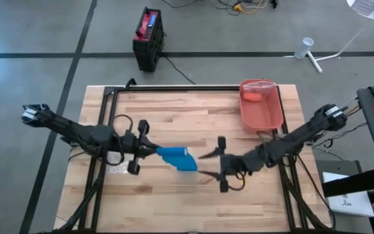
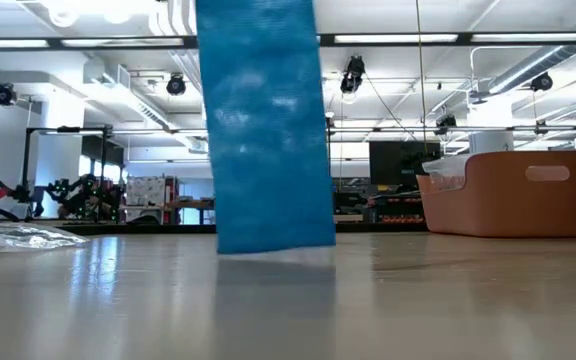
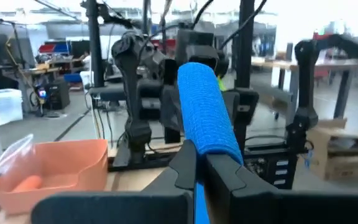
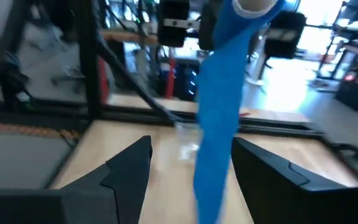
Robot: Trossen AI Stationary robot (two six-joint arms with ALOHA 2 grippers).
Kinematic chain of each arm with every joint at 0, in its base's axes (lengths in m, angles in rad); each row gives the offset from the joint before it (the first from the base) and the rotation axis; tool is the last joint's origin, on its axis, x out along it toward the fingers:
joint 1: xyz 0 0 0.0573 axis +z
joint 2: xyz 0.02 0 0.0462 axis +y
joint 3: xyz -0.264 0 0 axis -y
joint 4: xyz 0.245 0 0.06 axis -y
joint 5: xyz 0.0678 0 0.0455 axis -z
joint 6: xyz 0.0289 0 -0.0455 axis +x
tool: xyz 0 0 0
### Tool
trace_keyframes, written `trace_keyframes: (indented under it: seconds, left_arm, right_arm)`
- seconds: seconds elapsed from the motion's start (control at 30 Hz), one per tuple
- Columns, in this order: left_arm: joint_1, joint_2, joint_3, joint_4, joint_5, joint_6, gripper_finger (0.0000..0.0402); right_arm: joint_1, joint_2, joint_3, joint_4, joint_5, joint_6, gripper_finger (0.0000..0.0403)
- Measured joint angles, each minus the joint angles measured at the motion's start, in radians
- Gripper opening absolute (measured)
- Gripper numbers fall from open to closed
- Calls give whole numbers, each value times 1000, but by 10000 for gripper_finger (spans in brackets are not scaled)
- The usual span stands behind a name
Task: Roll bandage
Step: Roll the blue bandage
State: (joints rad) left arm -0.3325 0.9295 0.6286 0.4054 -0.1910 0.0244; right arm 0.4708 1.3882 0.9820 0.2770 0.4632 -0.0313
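A blue bandage roll [image 1: 174, 155] is lifted above the middle of the table, and my left gripper [image 1: 149, 151] is shut on it. It also shows in the left wrist view [image 3: 202, 106]. Its loose strip [image 2: 268, 130] hangs down and its lower end [image 2: 276, 243] is just above the tabletop. My right gripper [image 1: 221, 164] is open just to the right of the bandage. Its fingers [image 4: 129, 163] stand on either side of the hanging strip [image 4: 219, 118] in the right wrist view, and touch nothing. My left gripper pinches the roll's near end [image 3: 207, 149] between its two fingers. The fingers come level from the table's left and lie along the roll, which sticks out ahead of them. The roll is lifted clear, and its strip hangs slack below it.
An orange bin [image 1: 269, 114] holding a small orange thing [image 1: 253, 97] stands at the back right; it also shows in the low view [image 2: 513, 195]. A clear plastic wrapper [image 1: 115, 168] lies under the left arm. A black and red box [image 1: 148, 39] stands on the floor beyond the table.
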Motion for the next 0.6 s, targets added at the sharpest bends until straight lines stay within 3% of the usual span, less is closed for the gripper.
trace_keyframes:
  seconds: [0.1,0.3,0.6]
  left_arm:
    - [-29,81,97,-91,-10,25,0]
    - [-48,229,252,-144,-12,38,0]
    - [-81,266,351,-236,-10,46,0]
  right_arm:
    - [23,37,-58,99,12,52,220]
    - [27,119,-53,99,10,142,213]
    - [40,151,9,78,73,91,197]
